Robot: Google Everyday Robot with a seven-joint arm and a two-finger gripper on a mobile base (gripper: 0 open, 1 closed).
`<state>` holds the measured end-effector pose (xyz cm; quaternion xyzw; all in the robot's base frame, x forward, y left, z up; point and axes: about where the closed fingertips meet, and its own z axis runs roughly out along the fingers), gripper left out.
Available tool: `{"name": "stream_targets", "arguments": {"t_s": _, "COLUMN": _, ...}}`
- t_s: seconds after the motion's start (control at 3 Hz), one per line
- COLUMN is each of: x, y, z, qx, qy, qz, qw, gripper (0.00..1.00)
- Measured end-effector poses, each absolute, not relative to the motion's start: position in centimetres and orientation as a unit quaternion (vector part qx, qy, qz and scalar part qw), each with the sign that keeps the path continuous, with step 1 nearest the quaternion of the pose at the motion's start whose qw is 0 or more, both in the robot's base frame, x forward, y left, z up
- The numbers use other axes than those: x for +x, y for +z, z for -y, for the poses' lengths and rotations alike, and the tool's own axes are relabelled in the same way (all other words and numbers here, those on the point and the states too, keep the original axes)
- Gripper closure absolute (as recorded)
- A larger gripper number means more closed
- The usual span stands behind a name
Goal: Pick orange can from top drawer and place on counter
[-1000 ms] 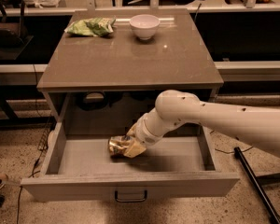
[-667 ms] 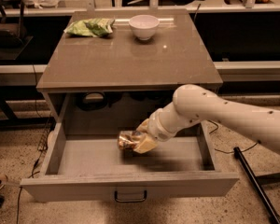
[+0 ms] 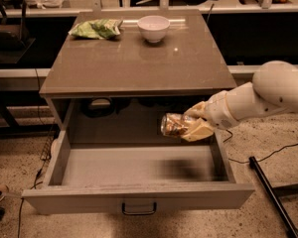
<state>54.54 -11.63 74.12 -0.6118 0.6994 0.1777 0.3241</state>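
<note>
My gripper [image 3: 191, 126] is shut on the orange can [image 3: 173, 125], a dented shiny golden can held on its side. It hangs in the air above the right half of the open top drawer [image 3: 139, 166], just below the front edge of the counter [image 3: 139, 63]. My white arm reaches in from the right. The drawer floor under the can is bare and shows the can's shadow. The drawer's dark pull handle [image 3: 138, 209] is at the centre of its front panel.
A green snack bag [image 3: 96, 29] and a white bowl [image 3: 153, 28] sit at the back of the counter. A dark pole [image 3: 270, 195] lies on the speckled floor at the right. Cables run along the floor on both sides.
My gripper has lifted the orange can off the drawer floor, up and to the right, to just under the counter's front edge. The arm has drawn back to the right.
</note>
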Motion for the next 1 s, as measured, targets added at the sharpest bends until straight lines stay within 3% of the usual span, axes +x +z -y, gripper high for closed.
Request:
{"name": "stream_targets", "arguments": {"t_s": 0.33, "x": 54.8, "y": 78.8, "z": 15.2, "qx": -0.603, "qy": 0.154, "qz": -0.694, "qw": 0.362, "gripper": 1.0}}
{"name": "stream_targets", "arguments": {"t_s": 1.0, "x": 55.2, "y": 79.8, "z": 15.2, "qx": -0.603, "qy": 0.162, "qz": -0.683, "qw": 0.379, "gripper": 1.0}}
